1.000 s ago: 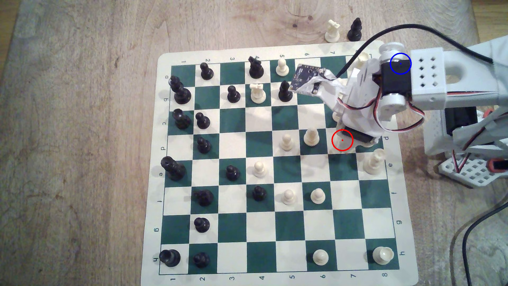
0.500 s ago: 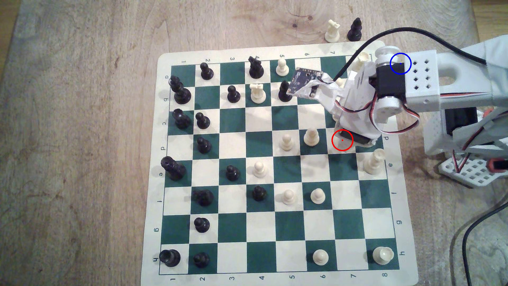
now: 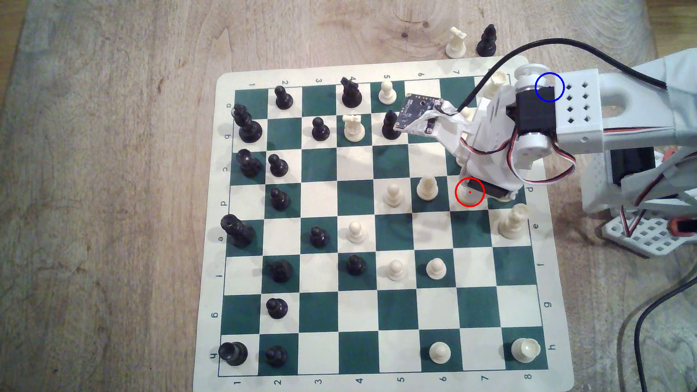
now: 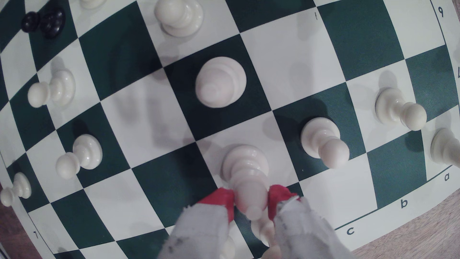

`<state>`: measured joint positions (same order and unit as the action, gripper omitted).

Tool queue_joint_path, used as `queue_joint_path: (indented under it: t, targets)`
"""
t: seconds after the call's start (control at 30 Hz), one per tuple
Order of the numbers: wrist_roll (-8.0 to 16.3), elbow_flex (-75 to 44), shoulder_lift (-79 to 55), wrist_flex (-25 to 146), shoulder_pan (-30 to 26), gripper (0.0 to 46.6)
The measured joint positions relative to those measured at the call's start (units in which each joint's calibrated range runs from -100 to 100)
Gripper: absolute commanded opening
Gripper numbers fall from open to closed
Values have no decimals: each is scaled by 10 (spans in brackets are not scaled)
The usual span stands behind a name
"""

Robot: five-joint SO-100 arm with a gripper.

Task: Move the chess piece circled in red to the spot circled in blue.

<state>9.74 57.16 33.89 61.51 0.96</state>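
Pinched the chess piece [image 4: 245, 171] between red-tipped gripper [image 4: 251, 200] jaws. Stood on a white square of the green-and-cream board [image 4: 358, 37] (pale wooden table [image 3: 113, 188] beyond).

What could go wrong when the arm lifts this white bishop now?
The fingers pinch the bishop high, near its round head, so it might slip or tilt on lifting. A white pawn stands on the next square; a sideways swing could knock it over.
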Motion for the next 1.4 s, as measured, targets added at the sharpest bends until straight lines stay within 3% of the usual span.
queue_joint_path:
  t: [0.43, 0.73, 1.17, 1.4]
  targets:
    - [0, -2, 32, 33, -8, 2]
    - [-1, -73, 112, 92, -14, 2]
    - [-38, -145, 167, 190, 128, 2]
    - [-64, -144, 176, 203, 251, 2]
